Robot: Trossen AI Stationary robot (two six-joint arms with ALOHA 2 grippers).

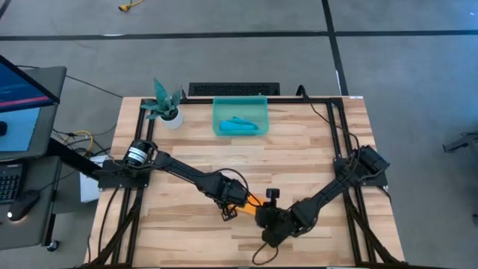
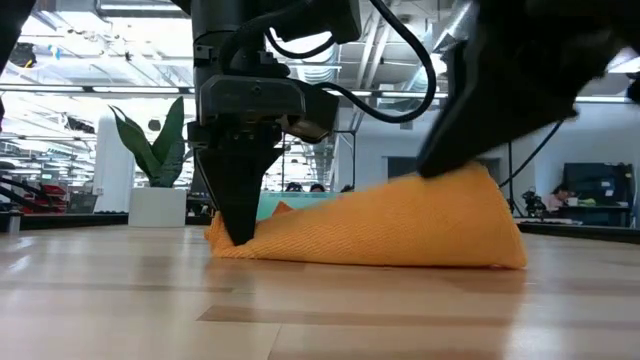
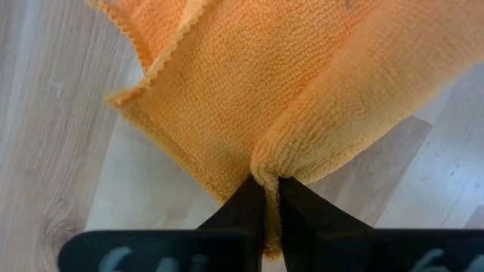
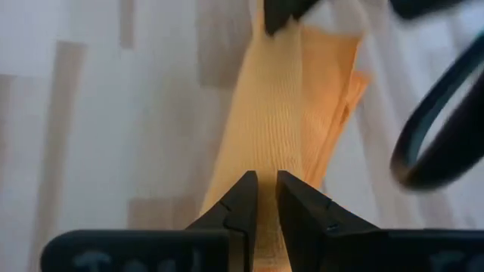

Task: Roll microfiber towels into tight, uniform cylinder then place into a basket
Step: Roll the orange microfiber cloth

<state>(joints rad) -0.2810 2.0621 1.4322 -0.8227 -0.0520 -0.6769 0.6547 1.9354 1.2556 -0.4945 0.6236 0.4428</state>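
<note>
The orange-yellow towel [image 2: 400, 230] lies near the table's front middle, bunched into a long folded strip [image 1: 252, 199] between my two grippers. My left gripper [image 1: 230, 200] is shut on its left end, low at the table [image 2: 240, 235]. My right gripper [image 1: 267, 217] is shut on its right end, held higher. The teal-blue towel [image 1: 240, 125] lies rolled inside the teal basket [image 1: 258, 104] at the table's far middle. My left gripper pinches a rounded fold of the orange towel [image 3: 265, 168] between its two fingers, several layers thick. The fingers [image 2: 238, 205] point down from above. That end of the towel rests on the table, with loose hemmed edges [image 3: 162, 64] spread beyond the fold. My right gripper pinches the strip's other end [image 4: 266, 162] between its two fingers, which lie along the strip. That end is raised off the table [image 2: 470, 180]. The cloth slopes down from it toward my left gripper [image 4: 280, 11], and its lower edge lies on the wood.
A white pot with a teal plant [image 1: 166, 104] stands at the far left beside the basket. Black cables [image 1: 261, 246] run near the front edge. Bare wood [image 1: 299, 149] lies between the towel and the basket.
</note>
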